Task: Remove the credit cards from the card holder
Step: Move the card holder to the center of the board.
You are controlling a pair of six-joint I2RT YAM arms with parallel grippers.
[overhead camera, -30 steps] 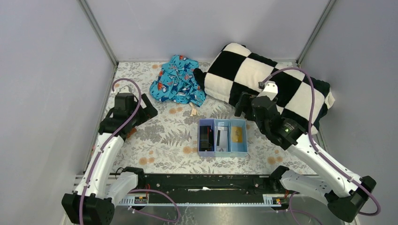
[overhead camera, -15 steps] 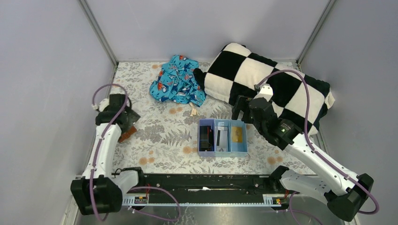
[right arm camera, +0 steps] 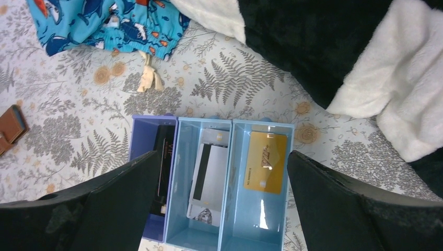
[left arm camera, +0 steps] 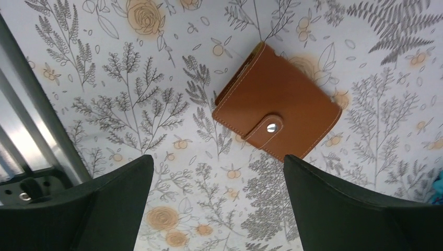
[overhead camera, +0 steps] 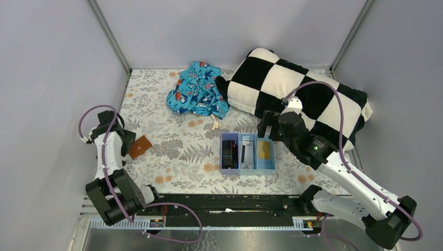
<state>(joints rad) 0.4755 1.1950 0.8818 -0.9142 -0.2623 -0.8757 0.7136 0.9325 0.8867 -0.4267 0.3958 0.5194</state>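
Far left on the floral table (overhead camera: 177, 151), the card holder (left arm camera: 277, 110) lies flat and shut, clasp tab snapped, well apart from everything else. Left gripper (left arm camera: 217, 159) hangs above it, jaws wide apart, empty. Holder sits ahead of the gap, a little toward the right finger, long axis diagonal to the jaw line. Left arm plainly nearer. Right gripper (right arm camera: 223, 154), jaws apart too, hangs over the light blue tray (right arm camera: 231, 125): orange-gold card (right arm camera: 266, 162) flat in its right compartment, dark card (right arm camera: 164, 157) seemingly in the left. Holder's cards look still inside it.
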